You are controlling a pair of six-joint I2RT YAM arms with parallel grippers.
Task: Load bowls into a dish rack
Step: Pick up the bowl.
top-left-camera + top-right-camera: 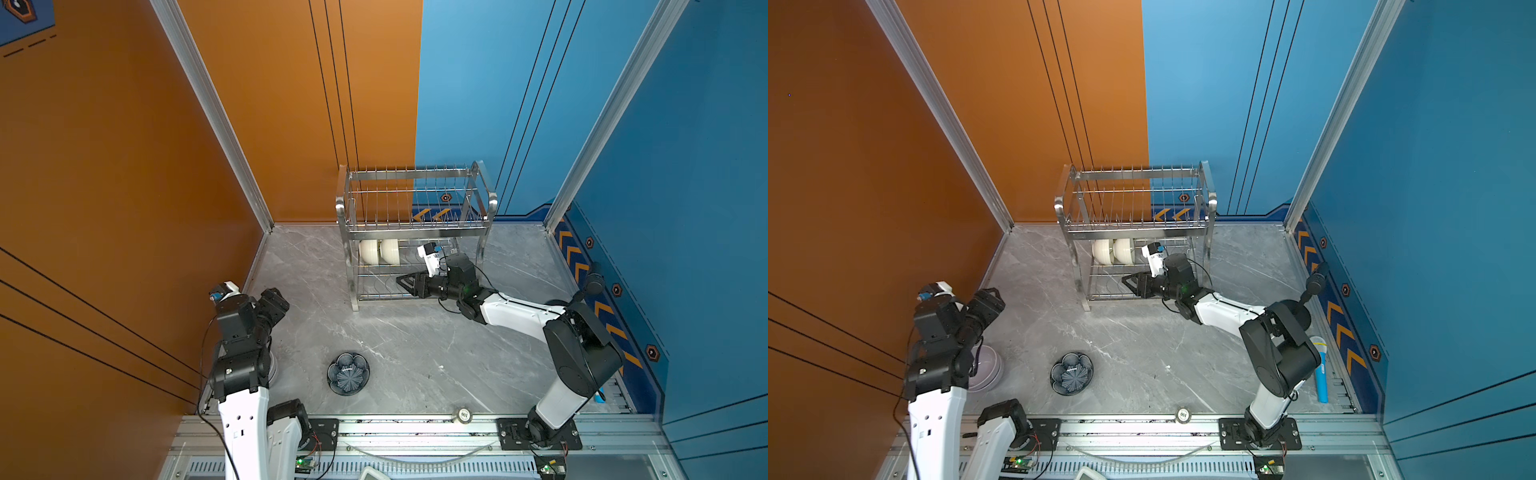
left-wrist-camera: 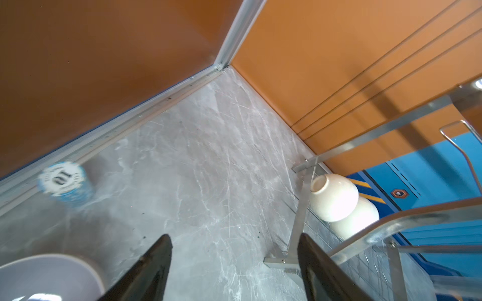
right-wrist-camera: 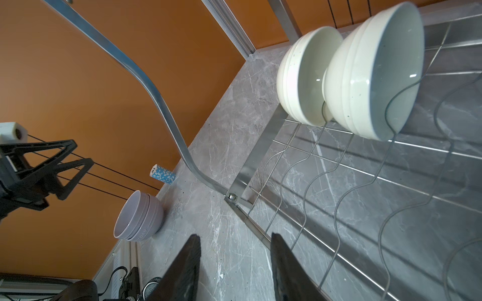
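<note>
Dish rack (image 1: 415,226) (image 1: 1138,226) stands at the back middle of the grey marble bench (image 1: 415,345), upper tier bare.

Lower tier, left end: two cream bowls on edge side by side in the wire dividers, one (image 1: 370,251) (image 1: 1103,251) (image 3: 300,78) at the end, its neighbour (image 1: 390,251) (image 1: 1123,250) (image 3: 365,78) just beside it. In the right wrist view their open sides face along the tier toward the free slots.

Lilac bowls (image 1: 990,368) (image 3: 140,216): two, nested, upright on the bench by the orange side wall, largely hidden under the left arm in both top views. A stack of blue-and-white chips (image 3: 162,174) (image 2: 62,179) stands near them against the same wall.

Dark blue flower-rimmed bowl (image 1: 348,373) (image 1: 1072,373): upright on open bench, front centre, apart from everything.

Left gripper (image 1: 276,301) (image 1: 990,301) (image 2: 234,237): raised near the side wall, past the lilac bowls. Fingers wide, only bare bench between them. Holds nothing.

Right gripper (image 1: 402,281) (image 1: 1126,281) (image 3: 236,235): low at the front edge of the rack's lower tier, pointing toward the cream bowls, clear of them. Fingers moderately apart, nothing between them.
</note>
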